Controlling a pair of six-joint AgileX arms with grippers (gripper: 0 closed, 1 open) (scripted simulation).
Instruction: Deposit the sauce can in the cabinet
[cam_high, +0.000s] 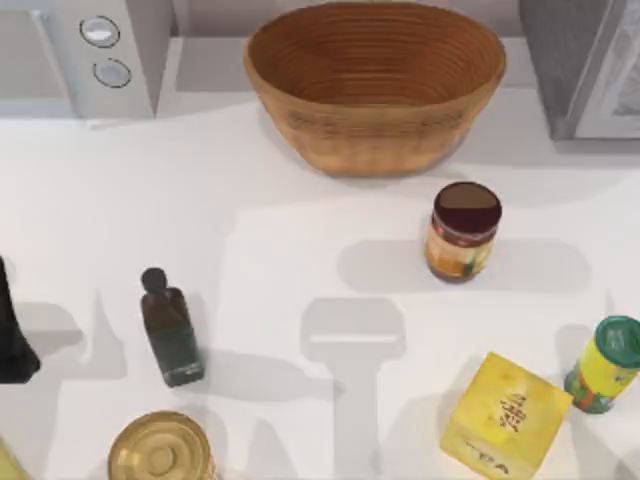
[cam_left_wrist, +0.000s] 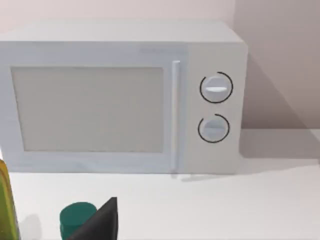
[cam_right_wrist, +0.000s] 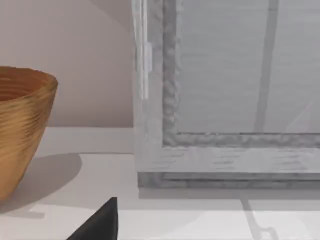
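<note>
The sauce can (cam_high: 463, 230) stands upright right of the table's middle, with a maroon-brown top and an orange-yellow label. It sits in front of the basket, with nothing touching it. The cabinet (cam_high: 585, 65) is at the back right corner; its grey speckled frame and white-framed door (cam_right_wrist: 235, 90) loom close in the right wrist view. A dark part of my left arm (cam_high: 12, 330) shows at the table's left edge. One dark finger (cam_left_wrist: 100, 222) of the left gripper and one dark finger (cam_right_wrist: 100, 220) of the right gripper edge into their wrist views.
A woven basket (cam_high: 375, 85) stands at the back middle and a white microwave (cam_high: 85, 55) with two knobs at the back left. A dark bottle (cam_high: 170, 330), a gold-topped tin (cam_high: 160, 447), a yellow box (cam_high: 505, 415) and a green-lidded yellow container (cam_high: 605, 365) stand along the front.
</note>
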